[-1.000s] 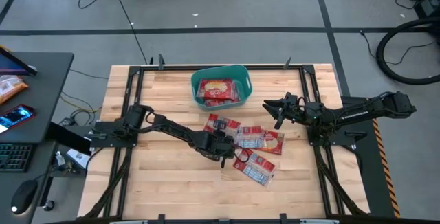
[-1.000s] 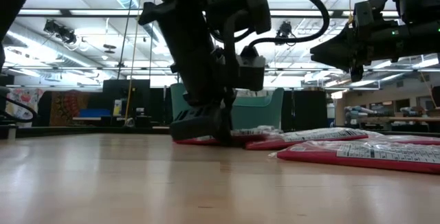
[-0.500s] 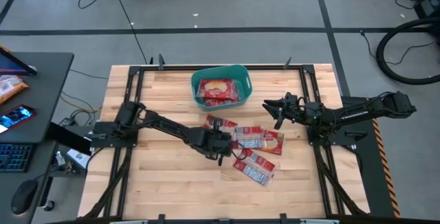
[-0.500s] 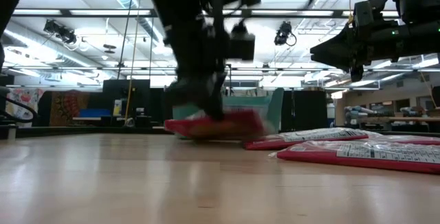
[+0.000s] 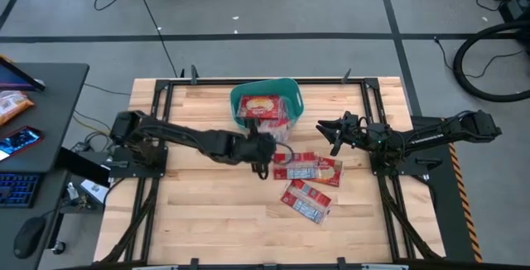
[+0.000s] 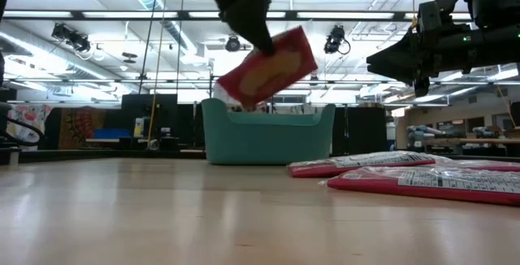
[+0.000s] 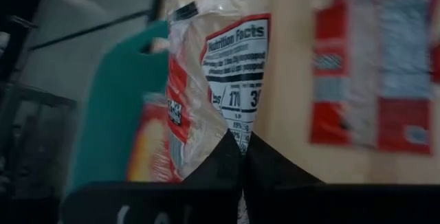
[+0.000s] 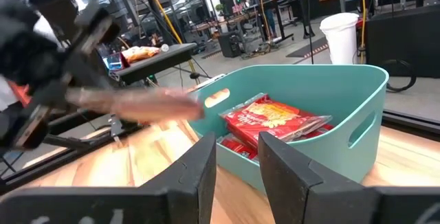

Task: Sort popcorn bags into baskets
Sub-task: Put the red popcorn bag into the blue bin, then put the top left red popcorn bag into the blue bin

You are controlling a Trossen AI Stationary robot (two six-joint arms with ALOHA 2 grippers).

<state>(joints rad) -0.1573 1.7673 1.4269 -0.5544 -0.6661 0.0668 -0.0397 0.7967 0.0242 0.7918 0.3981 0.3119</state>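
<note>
- Left gripper (image 5: 267, 147): I read it pinched on one popcorn bag (image 6: 266, 67), which it holds in the air; in the left wrist view the two fingers (image 7: 220, 162) meet on the packet's (image 7: 227, 80) lower edge, nutrition panel facing the camera.
- Held bag, low view: tilted, well clear of the table (image 6: 162, 216), higher than the rim of the basket (image 6: 268, 135) behind it.
- Basket (image 5: 267, 103): teal tub, just beyond the left gripper, toward the far table edge. I count at least two red bags (image 5: 262, 107) lying in it; the right wrist view shows a stack (image 8: 271, 119) of them inside the tub (image 8: 344, 107).
- Loose bags, on the table beside the left gripper, toward the right arm: a cluster (image 5: 310, 167) just next to it and one more bag (image 5: 305, 200) nearer the front edge, lying flat.
- Right gripper (image 5: 325, 127): hangs above the table, apart from the loose bags, pointing toward the basket; its fingers (image 8: 199, 172) stand a little spread with nothing between them.
- Side desk (image 5: 50, 96) well off behind the left arm, carrying a phone (image 5: 18, 141).
</note>
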